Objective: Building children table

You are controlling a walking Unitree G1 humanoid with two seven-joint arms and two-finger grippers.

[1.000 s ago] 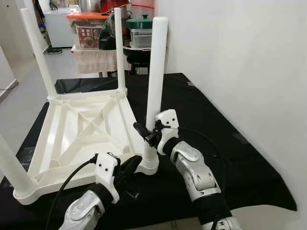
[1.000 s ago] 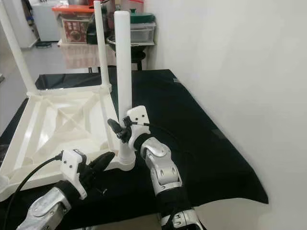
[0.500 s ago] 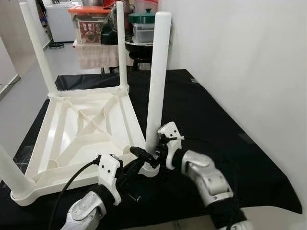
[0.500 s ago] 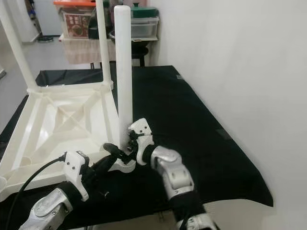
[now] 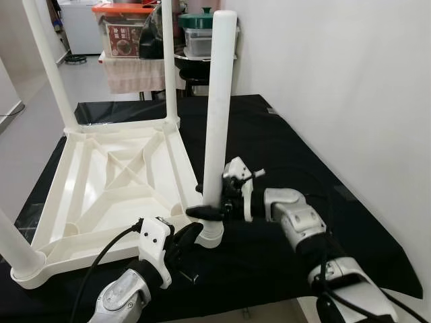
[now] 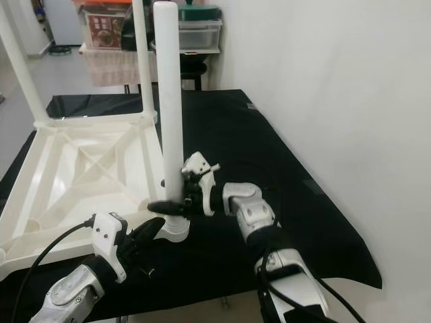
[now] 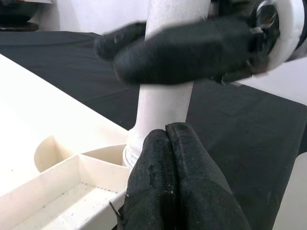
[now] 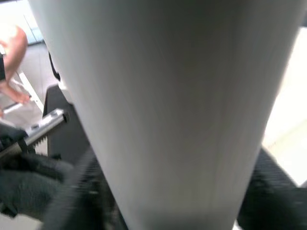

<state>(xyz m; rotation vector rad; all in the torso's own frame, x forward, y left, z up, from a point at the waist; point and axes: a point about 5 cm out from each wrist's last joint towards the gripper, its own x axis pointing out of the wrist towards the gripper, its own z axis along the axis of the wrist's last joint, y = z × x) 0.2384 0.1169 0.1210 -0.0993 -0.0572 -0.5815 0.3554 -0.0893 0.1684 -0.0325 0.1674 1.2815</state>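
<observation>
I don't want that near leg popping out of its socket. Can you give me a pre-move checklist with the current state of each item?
1. Near leg stands upright in its corner socket: ok.
2. Right tool closed around the leg's lower end: ok.
3. Left tool shut, tips just short of the socket base: ok.
4. Leg seated fully home: cannot tell.
5. Tabletop lies flat, upside down, on the black cloth: ok.

Silver arms, white wrists, black claws, cables.
</observation>
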